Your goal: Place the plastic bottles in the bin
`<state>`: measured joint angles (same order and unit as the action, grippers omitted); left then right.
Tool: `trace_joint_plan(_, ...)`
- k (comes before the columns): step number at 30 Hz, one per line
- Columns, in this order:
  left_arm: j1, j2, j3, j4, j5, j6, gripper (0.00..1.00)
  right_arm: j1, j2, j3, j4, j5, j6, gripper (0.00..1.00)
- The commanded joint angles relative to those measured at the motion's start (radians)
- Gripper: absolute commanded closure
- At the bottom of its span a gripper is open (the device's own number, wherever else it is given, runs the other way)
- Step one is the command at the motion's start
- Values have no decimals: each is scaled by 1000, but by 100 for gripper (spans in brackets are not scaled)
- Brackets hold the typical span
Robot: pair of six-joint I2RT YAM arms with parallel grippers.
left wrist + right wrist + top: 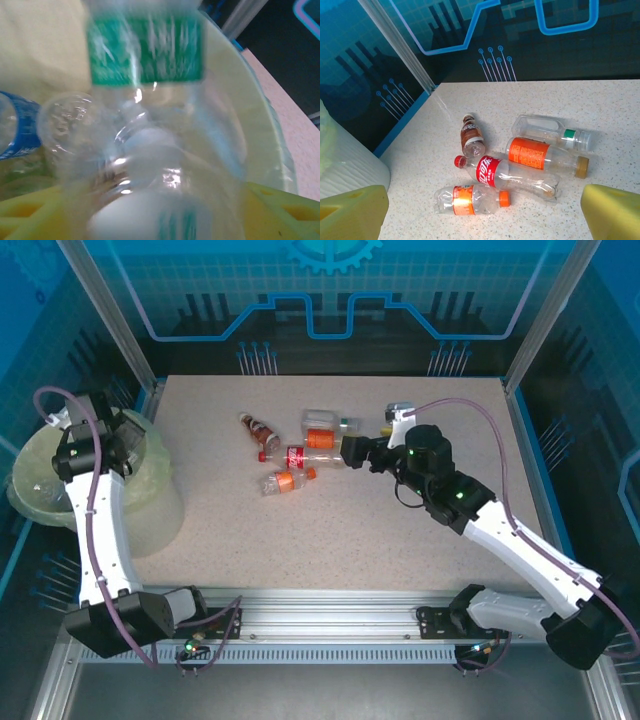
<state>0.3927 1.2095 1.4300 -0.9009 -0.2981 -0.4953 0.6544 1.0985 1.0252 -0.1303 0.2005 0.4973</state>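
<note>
Your left jaws hung over the bin [155, 505] to drop a green bottle [145, 50]; pinching or not, I cannot tell. Your right jaws stood spread near five bottles [515, 172], right of the bin.

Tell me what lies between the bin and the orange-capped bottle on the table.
Nothing but bare table separates the bin from the orange-capped bottle, as the top external view shows.
</note>
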Motion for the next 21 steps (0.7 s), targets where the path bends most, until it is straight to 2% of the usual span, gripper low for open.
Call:
trace_joint_plan(1,9,7,30,-10,116,-48,13,-19,-30,-26,-2,-6,27,0)
trace_joint_plan(7,10,-21,38,1,141,-31,7,-38,-46,-49,15,-4,53,0)
trace_joint_plan(14,-14,-97,48,62,332,24,2,-49,-48,-73,44,-1,72,0)
trace_joint_plan(17,-80,-118,61,85,372,66,1,-49,-51,-90,65,-1,79,0)
trace_joint_plan(21,-247,-109,79,108,399,150,1,-49,-56,-117,85,6,97,0)
